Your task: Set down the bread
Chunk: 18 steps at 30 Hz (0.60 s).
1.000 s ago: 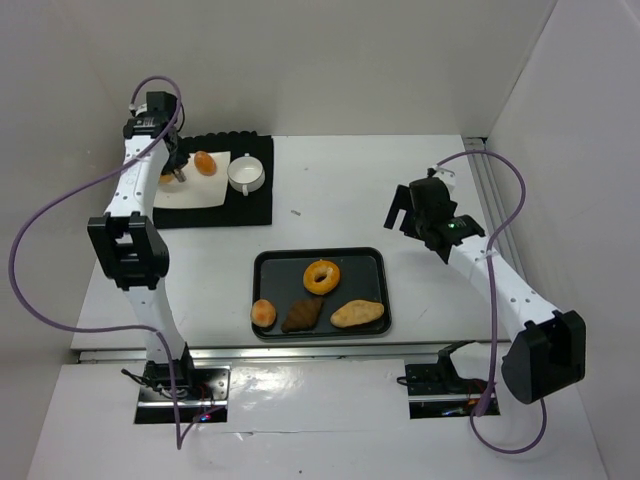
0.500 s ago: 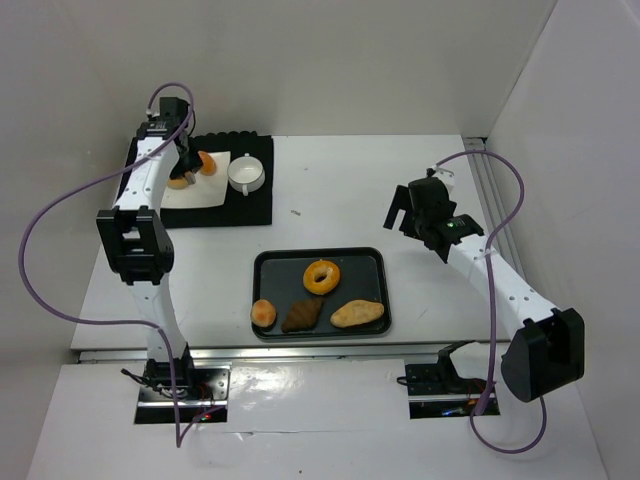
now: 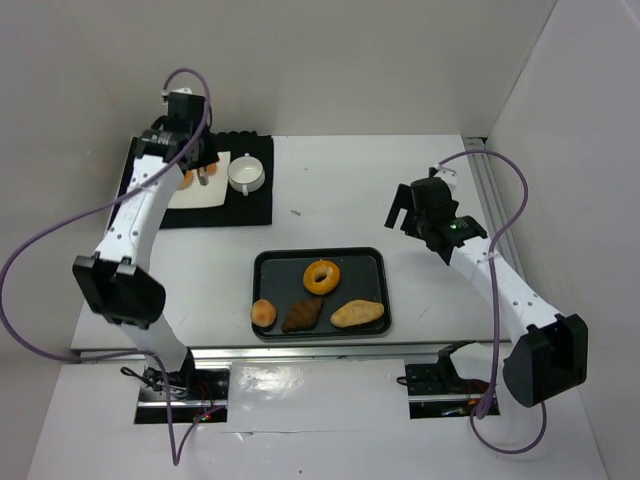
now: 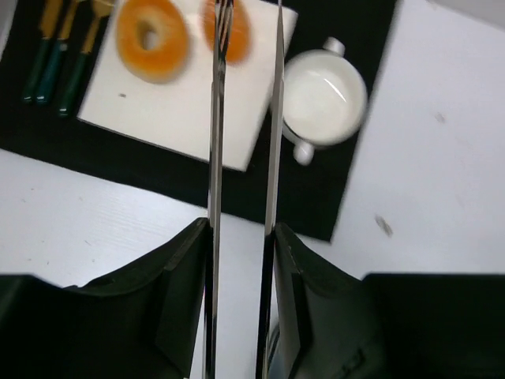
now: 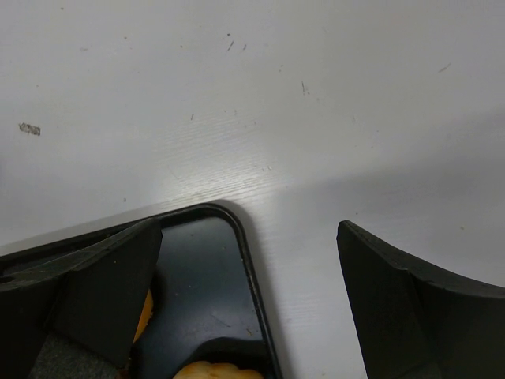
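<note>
Where the left end effector hangs over the far left of the table, its two fingers stand a narrow gap apart and hold a pair of thin metal tongs. Beneath and beyond the fingertips lies a white plate with two pieces of bread on it. An oval roll sits in line with the tongs, partly hidden behind one of their arms. A ring-shaped bread lies just to its left, apart from the roll and clear of the tongs. The plate rests on a black mat. A white cup with small handles stands on the mat just beside the plate's right edge, and cutlery with dark handles lies along the mat's left edge.

Well apart, on the right side, the right end effector hovers with its fingers spread wide above a corner of a black tray. The tray, at the middle of the table near the arms, holds a second ring, a round bun, a dark brown piece and an oval loaf.
</note>
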### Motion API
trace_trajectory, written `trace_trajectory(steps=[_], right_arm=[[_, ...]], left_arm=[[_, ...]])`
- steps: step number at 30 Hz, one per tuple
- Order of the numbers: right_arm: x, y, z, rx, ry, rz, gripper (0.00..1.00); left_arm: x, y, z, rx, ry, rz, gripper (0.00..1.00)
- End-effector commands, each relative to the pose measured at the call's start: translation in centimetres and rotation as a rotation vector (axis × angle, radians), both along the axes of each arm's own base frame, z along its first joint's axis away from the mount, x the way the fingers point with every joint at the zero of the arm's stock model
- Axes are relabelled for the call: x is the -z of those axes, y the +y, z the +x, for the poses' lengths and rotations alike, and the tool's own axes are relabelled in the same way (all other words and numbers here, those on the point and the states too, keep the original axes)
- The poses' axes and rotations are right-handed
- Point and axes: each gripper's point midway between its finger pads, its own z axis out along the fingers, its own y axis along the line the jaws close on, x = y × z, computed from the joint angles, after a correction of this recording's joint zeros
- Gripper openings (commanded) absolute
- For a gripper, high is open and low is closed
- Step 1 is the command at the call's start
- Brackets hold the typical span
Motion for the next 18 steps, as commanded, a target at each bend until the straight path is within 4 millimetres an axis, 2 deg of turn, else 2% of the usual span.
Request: trace_trajectory(steps=[1, 3, 5, 6, 7, 9, 10, 12, 13, 16, 17, 18], right_arm=[[-2.0, -0.4, 0.6, 0.017, -0.067, 0.003, 0.99], [-2.0, -0.6, 0.6, 0.024, -0.069, -0.003, 0.99], [-2.3, -0.8, 0.6, 0.032, -0.069, -0.01, 0.99], [-2.3, -0.8, 0.6, 0.032, -0.069, -0.01, 0.99], [-2.7, -1.0, 0.6, 0.041, -0.072, -0.017, 0.99], [-3.4, -1.2, 0.5, 0.05, -0.087, -0.019, 0.99], [-3.8, -1.3, 0.4, 0.05, -0.097, -0.015, 0.99], [-4.2, -1.3, 0.3, 0.051, -0.108, -0.011, 0.99], [-4.2, -1.5, 0.3, 0.06, -0.111, -0.018, 0.99], [-3.9, -1.8, 0.0, 0.067, -0.108, -0.026, 0.99], [-3.5, -2.1, -0.1, 0.076, -0.098, -0.03, 0.99], [-3.5, -2.1, -0.1, 0.076, -0.098, -0.03, 0.99]], left_arm=[[-1.3, -7.1, -1.8, 0.282, -0.087, 0.005, 0.49], [-0.1, -10.7, -1.7, 0.398, -0.102, -0.002, 0.49], [0.8, -13.4, -0.5, 0.433, -0.1, -0.042, 0.49], [1.5, -15.6, 0.0, 0.458, -0.091, -0.057, 0.47], [3.5, -17.2, 2.0, 0.473, -0.063, -0.054, 0.47], [5.4, -19.1, 3.9, 0.475, -0.042, -0.049, 0.47], [7.4, -20.6, 5.9, 0.472, -0.024, -0.045, 0.47], [9.3, -21.5, 7.7, 0.465, -0.011, -0.05, 0.47], [10.8, -21.9, 9.3, 0.454, -0.007, -0.04, 0.49], [12.9, -22.4, 10.9, 0.43, -0.002, -0.036, 0.5], [13.5, -22.9, 11.0, 0.448, 0.008, -0.05, 0.53], [15.2, -23.3, 11.3, 0.459, 0.028, -0.057, 0.65]])
